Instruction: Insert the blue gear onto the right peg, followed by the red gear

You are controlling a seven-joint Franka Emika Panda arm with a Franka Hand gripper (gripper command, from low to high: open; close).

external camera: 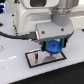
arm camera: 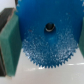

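Observation:
My gripper [external camera: 54, 45] is shut on the blue gear [external camera: 53, 48], holding it by the rim low over the right end of the grey, black-bordered plate [external camera: 37, 61]. In the wrist view the blue gear [arm camera: 45, 50] fills the frame between the green pads [arm camera: 9, 45], with a dark hole at its hub [arm camera: 50, 27]. The right peg is hidden under the gear; I cannot tell if it is in the hole. The left peg [external camera: 36, 55] stands free on the plate. The red gear is out of view.
The plate lies on a white table [external camera: 15, 72]. The arm's white body [external camera: 35, 20] and a black cable [external camera: 12, 35] fill the upper part of the exterior view.

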